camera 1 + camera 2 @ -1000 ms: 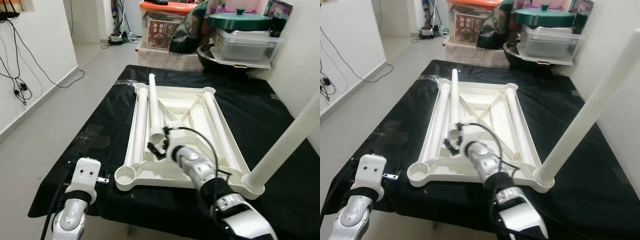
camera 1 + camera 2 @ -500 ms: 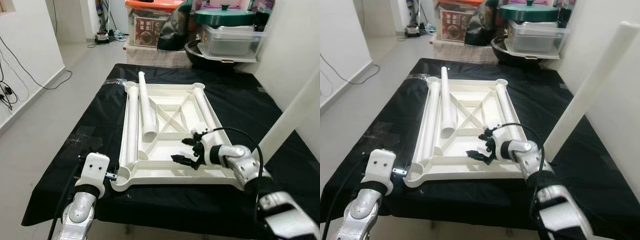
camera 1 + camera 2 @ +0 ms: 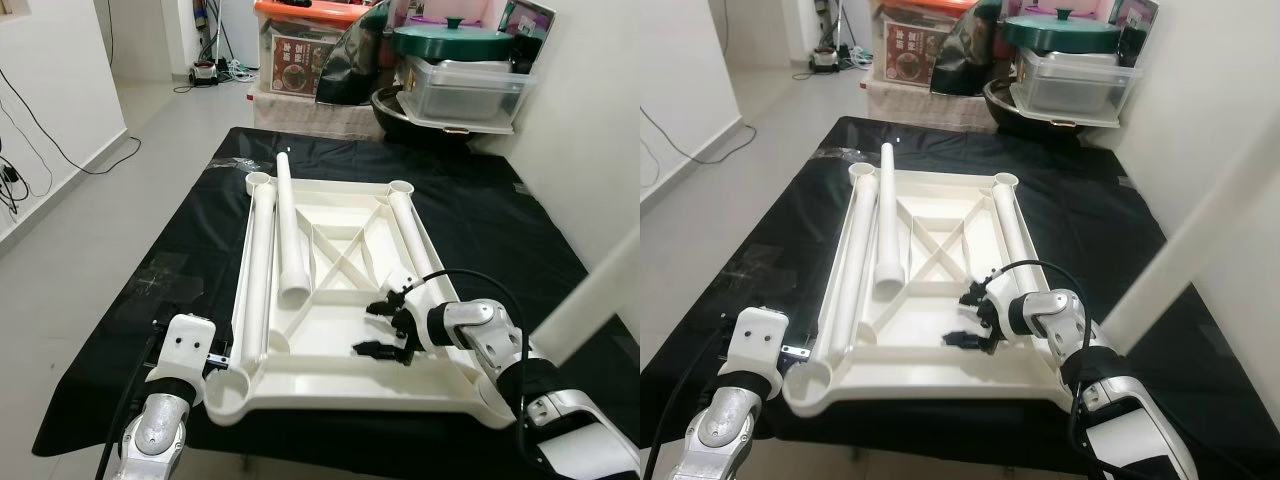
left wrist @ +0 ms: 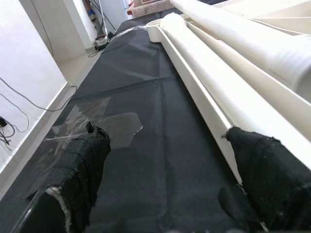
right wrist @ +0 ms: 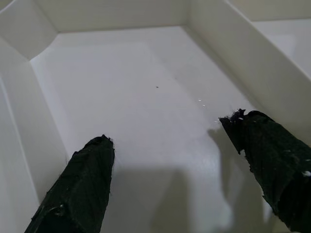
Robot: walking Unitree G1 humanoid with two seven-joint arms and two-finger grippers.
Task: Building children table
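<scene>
Right gripper held open, lower centre of frame, over white tabletop floor, fingers spread. Left gripper open beside tabletop edge.

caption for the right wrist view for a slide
Right gripper, fingers open and empty, hovering over a bare inner panel of the upturned white tabletop.

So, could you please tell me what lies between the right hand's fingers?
Nothing: in the right wrist view, bare white tabletop underside shows between the open fingers.
</scene>
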